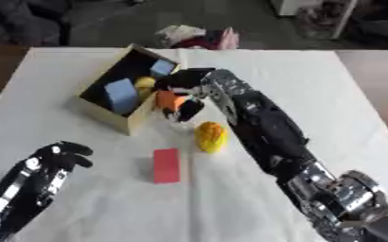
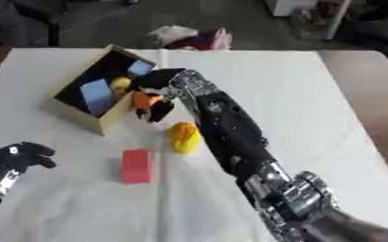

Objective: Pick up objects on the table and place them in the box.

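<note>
Orange object (image 1: 169, 100) pinched in the right hand (image 1: 183, 94), fingers curled round it, held just at the open side of the box (image 1: 129, 124), not yet inside. Hard to tell whether already past the rim or just beside it.

Likely risks, judged from here: clipping the near wall of the box with the fingers and shoving or tipping it further, since it sits tilted on the white-covered bench (image 1: 330, 94); letting go too early, so the orange object drops outside the rim and rolls toward the yellow object (image 1: 210, 136).

Inside the box: a large blue block (image 1: 121, 94), a smaller pale blue block (image 1: 162, 67), something small and yellow (image 1: 145, 82) between them. Little free room, so a bounce off those pieces seems possible.

Still out on the bench: the yellow object just beside the right forearm, a red block (image 1: 166, 165) near it. Left hand (image 1: 61, 158) idle at the lower left, fingers curled, holding nothing.
</note>
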You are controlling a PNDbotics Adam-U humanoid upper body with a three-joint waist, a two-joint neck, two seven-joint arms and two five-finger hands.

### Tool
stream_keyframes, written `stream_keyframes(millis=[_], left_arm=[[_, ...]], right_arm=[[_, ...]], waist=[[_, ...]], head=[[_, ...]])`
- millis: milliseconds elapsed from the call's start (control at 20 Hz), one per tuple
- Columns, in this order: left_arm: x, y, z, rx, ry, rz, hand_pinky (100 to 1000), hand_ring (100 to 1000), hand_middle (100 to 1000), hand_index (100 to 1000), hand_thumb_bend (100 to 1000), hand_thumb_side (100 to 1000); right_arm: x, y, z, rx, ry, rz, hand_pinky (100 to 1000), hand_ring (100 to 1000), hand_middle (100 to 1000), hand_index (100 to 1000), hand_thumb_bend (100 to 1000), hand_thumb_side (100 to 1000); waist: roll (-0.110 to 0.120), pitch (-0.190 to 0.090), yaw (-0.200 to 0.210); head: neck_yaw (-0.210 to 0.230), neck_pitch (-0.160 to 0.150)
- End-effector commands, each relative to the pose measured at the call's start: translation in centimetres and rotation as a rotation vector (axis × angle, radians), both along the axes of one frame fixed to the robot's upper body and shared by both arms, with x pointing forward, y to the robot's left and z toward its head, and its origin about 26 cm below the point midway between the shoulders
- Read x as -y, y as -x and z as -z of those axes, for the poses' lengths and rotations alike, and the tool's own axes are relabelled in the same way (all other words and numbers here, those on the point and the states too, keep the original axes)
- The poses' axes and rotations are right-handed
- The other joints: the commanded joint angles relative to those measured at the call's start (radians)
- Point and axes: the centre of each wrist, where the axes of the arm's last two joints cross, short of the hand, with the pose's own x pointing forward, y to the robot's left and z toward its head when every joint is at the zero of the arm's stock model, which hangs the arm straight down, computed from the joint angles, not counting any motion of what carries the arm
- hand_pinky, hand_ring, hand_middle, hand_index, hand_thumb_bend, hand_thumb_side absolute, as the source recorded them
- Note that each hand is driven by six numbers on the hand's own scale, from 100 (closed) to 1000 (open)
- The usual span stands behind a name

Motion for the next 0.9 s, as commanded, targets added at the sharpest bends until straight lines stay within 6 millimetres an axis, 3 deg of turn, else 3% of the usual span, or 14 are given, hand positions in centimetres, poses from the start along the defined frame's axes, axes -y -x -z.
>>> stream_keyframes(millis=[50,150,500,700,900], left_arm=[[-0.1,-0.1,-0.7,0.022,-0.001,0.008,819,651,673,743,100,752],[-0.1,-0.1,-0.7,0.022,-0.001,0.007,820,650,674,743,100,752],[-0.1,-0.1,-0.6,0.022,-0.001,0.006,819,650,674,743,100,752],[-0.1,-0.1,-0.7,0.022,-0.001,0.005,819,649,674,743,100,752],[-0.1,-0.1,-0.7,0.022,-0.001,0.004,819,649,674,743,100,751]], right_arm=[[0.0,-0.1,0.3,-0.016,0.033,0.011,880,934,956,981,100,578],[0.1,-0.1,0.6,-0.017,0.035,0.018,844,899,925,962,100,519],[0.3,0.0,0.8,0.053,-0.002,0.050,594,568,654,767,100,130],[0.5,0.0,0.5,0.139,-0.082,0.078,481,459,541,682,100,100],[0.7,-0.1,-0.5,0.212,-0.192,0.080,450,431,523,679,100,100]], waist=[[0.003,-0.010,0.002],[0.002,-0.010,0.002],[0.000,-0.011,0.003],[-0.002,-0.012,0.002],[-0.004,-0.013,0.001]], head=[[-0.001,0.005],[-0.001,0.005],[0.000,0.005],[0.001,0.005],[0.002,0.005]])
